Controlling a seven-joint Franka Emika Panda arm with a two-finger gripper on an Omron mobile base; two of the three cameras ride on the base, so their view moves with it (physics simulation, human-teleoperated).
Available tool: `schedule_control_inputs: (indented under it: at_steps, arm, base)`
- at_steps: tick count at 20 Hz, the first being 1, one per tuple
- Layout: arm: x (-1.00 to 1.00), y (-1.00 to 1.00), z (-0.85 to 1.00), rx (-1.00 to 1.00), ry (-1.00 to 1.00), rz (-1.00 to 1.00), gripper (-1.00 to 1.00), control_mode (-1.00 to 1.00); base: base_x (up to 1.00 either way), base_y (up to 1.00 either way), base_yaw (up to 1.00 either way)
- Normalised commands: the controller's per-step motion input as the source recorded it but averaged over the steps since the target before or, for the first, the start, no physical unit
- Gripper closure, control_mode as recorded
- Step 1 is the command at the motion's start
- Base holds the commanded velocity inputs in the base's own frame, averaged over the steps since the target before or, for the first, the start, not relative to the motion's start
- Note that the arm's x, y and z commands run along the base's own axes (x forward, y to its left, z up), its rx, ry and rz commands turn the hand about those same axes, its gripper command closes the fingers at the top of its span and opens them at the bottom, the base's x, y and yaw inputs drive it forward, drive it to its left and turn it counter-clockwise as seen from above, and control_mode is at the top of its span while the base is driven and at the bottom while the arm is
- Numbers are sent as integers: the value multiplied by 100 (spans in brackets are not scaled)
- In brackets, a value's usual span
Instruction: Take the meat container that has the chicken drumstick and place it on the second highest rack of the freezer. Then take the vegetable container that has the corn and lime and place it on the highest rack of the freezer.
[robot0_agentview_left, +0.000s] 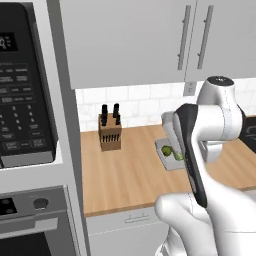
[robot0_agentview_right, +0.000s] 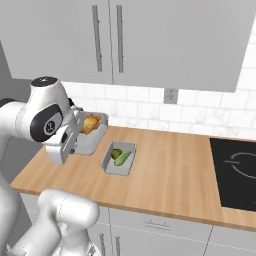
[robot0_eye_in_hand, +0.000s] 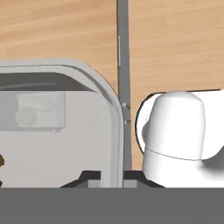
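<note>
My gripper is shut on the rim of the meat container, a light-grey tray with the golden chicken drumstick lying in it. In the hand view the tray's curved rim runs down between my gripper's dark fingertips, with the wooden counter below. The tray seems held high above the counter. Below it the vegetable container rests on the wood, holding the dark-green lime and the corn. My arm half hides the vegetable container. The freezer and its racks are out of view.
A knife block stands at the back of the wooden counter. A microwave and an oven fill the tall unit on the left. A black cooktop lies at the right. Wall cabinets hang overhead.
</note>
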Motion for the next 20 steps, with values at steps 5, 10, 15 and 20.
schedule_control_inputs:
  at_steps: [5, 10, 15, 20]
  arm:
    - [0, 0, 23, 0, 0, 0, 100, -100]
    - [0, 0, 13, 0, 0, 0, 100, -100]
    - [-7, 0, 1, 0, 0, 0, 100, 100]
    - [0, 0, 0, 0, 0, 0, 100, 100]
  base:
    - [0, 0, 0]
    - [0, 0, 0]
    - [-22, -1, 0]
    - [-91, -29, 1]
